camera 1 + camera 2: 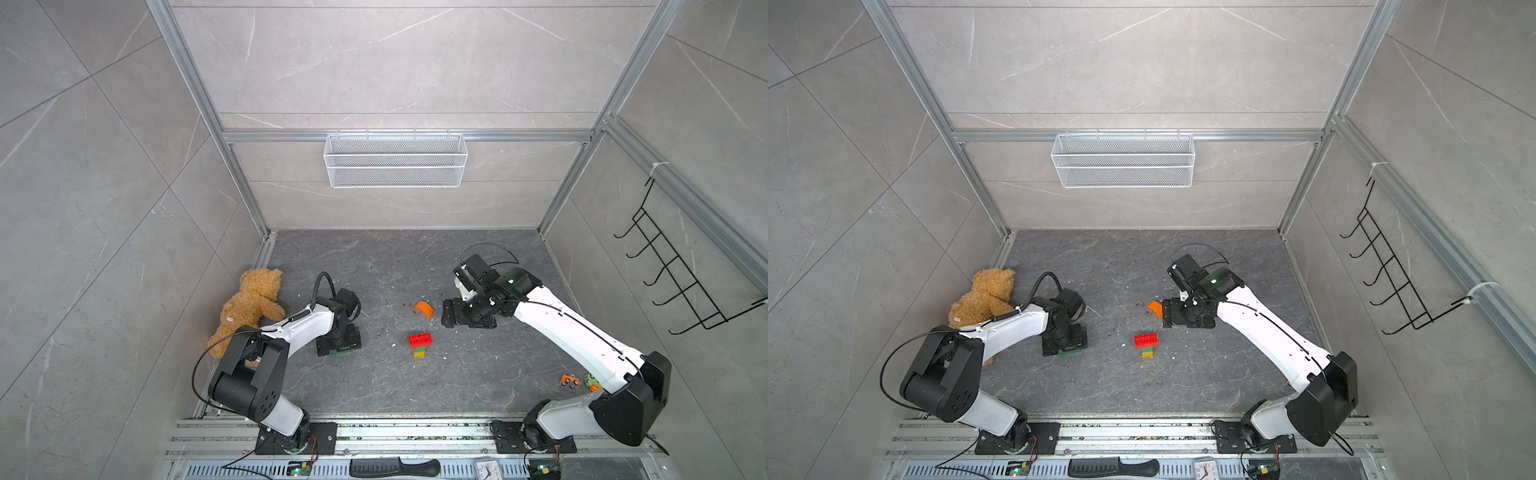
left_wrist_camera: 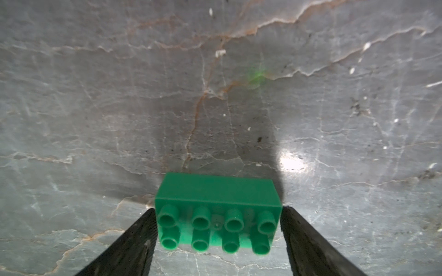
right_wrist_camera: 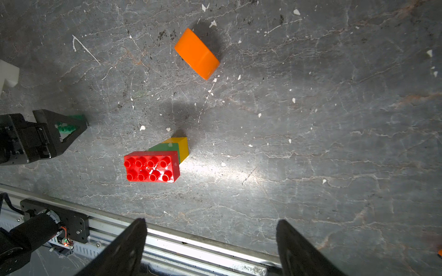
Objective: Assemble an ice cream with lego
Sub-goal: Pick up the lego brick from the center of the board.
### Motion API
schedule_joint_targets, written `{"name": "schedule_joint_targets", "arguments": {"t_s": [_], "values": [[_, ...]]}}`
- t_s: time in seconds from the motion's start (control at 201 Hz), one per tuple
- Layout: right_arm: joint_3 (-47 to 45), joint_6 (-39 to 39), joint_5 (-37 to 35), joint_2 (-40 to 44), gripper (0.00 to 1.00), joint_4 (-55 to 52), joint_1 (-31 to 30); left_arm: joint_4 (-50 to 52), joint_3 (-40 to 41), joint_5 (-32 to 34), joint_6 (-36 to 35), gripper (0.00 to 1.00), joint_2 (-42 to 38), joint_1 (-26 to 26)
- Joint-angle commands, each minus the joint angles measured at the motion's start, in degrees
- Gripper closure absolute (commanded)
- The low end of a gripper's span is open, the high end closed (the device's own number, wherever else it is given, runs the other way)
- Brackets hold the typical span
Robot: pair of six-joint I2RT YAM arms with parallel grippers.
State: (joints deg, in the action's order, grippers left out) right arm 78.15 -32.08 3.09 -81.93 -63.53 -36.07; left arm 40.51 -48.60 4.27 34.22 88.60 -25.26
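Note:
A wide green lego brick lies on the dark table between the fingers of my left gripper, studs toward the wrist camera. Both fingers are beside its ends, but the gripper is not yet shut on it. In both top views the left gripper covers most of this brick. A red brick joined to a narrow green and yellow stem lies mid-table. The orange half-round piece lies loose beyond it. Just right of that piece my right gripper is open and empty.
A tan teddy bear lies at the left wall behind my left arm. Small toy cars sit under my right arm. A comb and a clock lie past the front rail. A wire basket hangs on the back wall.

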Motion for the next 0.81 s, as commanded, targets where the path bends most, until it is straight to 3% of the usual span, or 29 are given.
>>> {"name": "schedule_joint_targets", "arguments": {"t_s": [0.0, 0.359, 0.578, 0.802], "values": [[-0.5, 0.3, 0.7, 1.3, 0.14, -0.1, 0.2, -0.9, 0.1, -0.6, -1.7, 0.21, -0.2, 0.5], [-0.3, 0.2, 1.0, 1.0, 0.14, 0.2, 0.2, -0.9, 0.1, -0.7, -2.0, 0.3, -0.5, 0.5], [-0.8, 0.5, 0.4, 1.0, 0.14, 0.2, 0.3, 1.0, -1.1, -0.1, -0.9, 0.45, -1.8, 0.3], [-5.4, 1.9, 2.8, 1.6, 0.14, 3.0, 4.6, 12.4, -10.8, 2.1, 7.0, 0.52, -7.2, -7.2]]}}
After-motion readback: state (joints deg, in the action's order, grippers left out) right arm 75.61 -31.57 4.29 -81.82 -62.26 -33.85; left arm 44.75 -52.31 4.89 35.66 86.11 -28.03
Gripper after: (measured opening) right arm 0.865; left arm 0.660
